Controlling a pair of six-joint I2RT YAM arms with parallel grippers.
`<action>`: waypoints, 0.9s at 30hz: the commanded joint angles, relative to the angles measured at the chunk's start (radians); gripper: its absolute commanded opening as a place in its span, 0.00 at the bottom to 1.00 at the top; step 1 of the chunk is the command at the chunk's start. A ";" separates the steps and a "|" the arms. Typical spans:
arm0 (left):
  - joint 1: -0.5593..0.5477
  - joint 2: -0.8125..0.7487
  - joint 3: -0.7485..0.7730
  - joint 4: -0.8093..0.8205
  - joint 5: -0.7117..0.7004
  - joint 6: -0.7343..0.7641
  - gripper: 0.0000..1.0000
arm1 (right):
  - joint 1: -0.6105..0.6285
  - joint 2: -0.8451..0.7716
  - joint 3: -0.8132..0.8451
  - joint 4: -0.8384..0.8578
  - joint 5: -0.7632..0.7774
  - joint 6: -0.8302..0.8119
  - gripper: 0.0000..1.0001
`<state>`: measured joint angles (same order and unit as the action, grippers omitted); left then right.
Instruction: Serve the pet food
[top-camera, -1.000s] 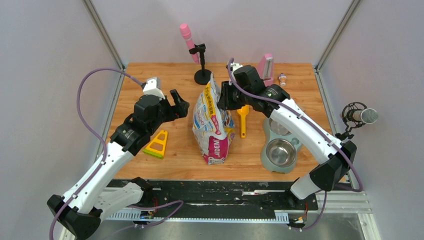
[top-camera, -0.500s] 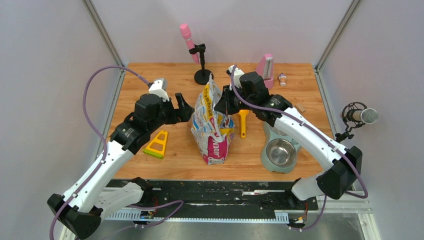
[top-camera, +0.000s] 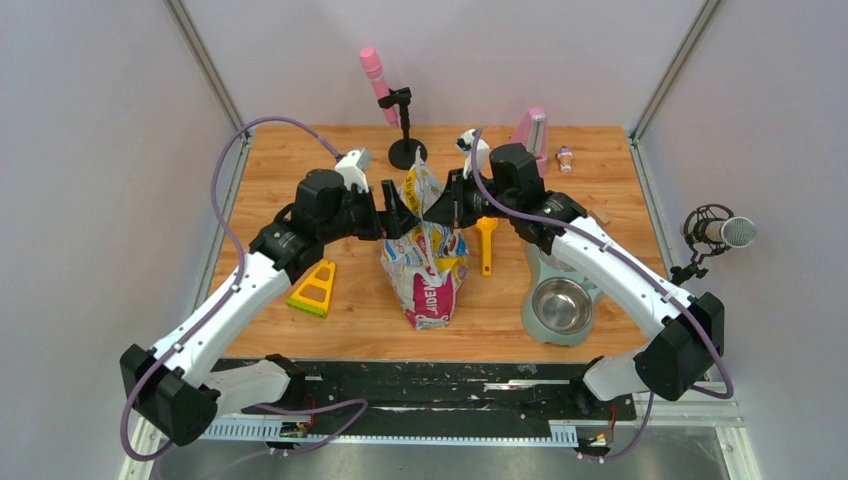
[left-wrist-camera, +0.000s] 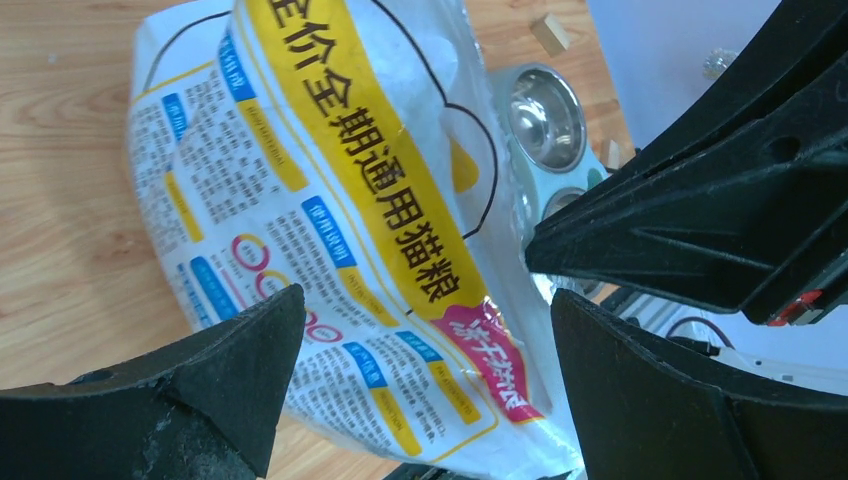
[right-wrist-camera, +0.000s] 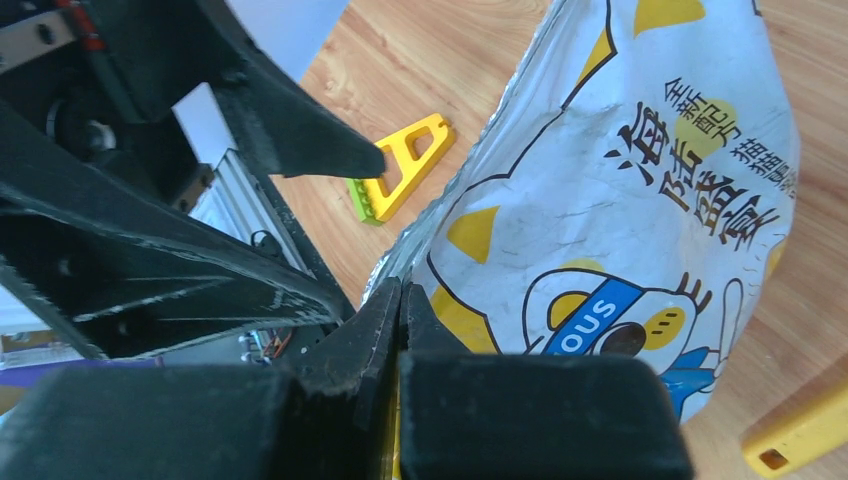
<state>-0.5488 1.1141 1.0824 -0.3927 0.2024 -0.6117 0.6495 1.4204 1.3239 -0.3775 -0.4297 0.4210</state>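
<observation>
Setting: pale grey walls boxed in a wood-grain table (top-camera: 300, 160) with the two arm bases at its near edge.
Cat food bag (top-camera: 428, 262): a crinkly, glossy foil-like pouch stood upright at the middle of the table. It was printed in white, yellow and pink, with Chinese characters and a cartoon cat.
Pet food: no loose pellets showed in any view. Whether they lay inside the bag could not be told from outside.
Right gripper (right-wrist-camera: 400, 300): its black, wedge-shaped jaws were pressed together on the bag's upper edge, and the thin film ran in between them.
Left gripper (left-wrist-camera: 425, 305): the jaws were spread wide at the bag's upper left side, one matte black finger on each side of the printed face. Whether either finger touched the film could not be told.
Scoop (top-camera: 486, 240): made of yellow plastic, it lay flat just right of the bag with its long handle pointing near.
Feeder (top-camera: 535, 262): a pale grey-green double stand sat right of the scoop. A shiny round steel bowl (top-camera: 561, 305) sat in its near well.
Yellow piece (top-camera: 314, 288): a flat triangular plastic frame with a green edge lay left of the bag, apart from it.
Far edge: a pink microphone (top-camera: 376, 75) leaned on a black round-based stand, and a pink wedge-shaped object (top-camera: 533, 133) stood to its right.
</observation>
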 joint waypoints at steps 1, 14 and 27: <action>0.004 0.055 0.077 0.096 0.116 -0.020 1.00 | 0.003 0.004 -0.017 0.068 -0.189 0.066 0.00; 0.004 0.097 0.117 0.071 -0.030 -0.036 0.98 | -0.002 -0.025 -0.043 0.069 -0.157 0.066 0.00; 0.004 0.142 0.123 0.028 -0.006 -0.013 0.64 | -0.003 -0.033 -0.048 0.069 -0.128 0.084 0.00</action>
<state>-0.5480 1.2392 1.1774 -0.3599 0.2066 -0.6399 0.6277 1.4300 1.2873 -0.3042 -0.4980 0.4744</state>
